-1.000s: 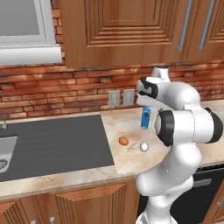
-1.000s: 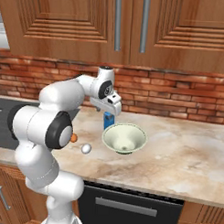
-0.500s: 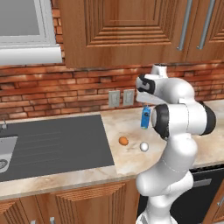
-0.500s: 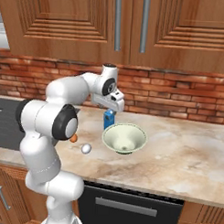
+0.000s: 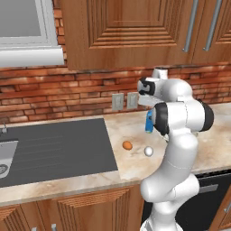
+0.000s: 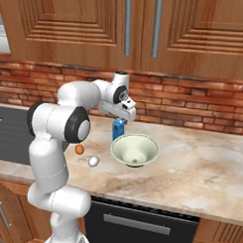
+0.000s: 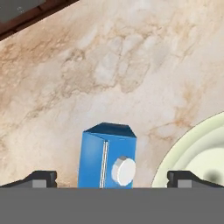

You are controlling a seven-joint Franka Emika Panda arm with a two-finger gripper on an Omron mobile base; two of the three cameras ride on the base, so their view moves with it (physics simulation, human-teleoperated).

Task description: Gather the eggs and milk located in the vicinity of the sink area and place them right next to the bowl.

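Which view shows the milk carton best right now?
Hand view: the milk carton sits centred and close, peaked top and white cap clear, between the open tool's fingertips, beside the bowl. The right base view shows a small blue carton under the tool; in the left base view the arm hides most of it.

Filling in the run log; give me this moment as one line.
gripper: open, above milk | milk: upright on counter beside bowl | eggs: both on counter, not yet beside bowl
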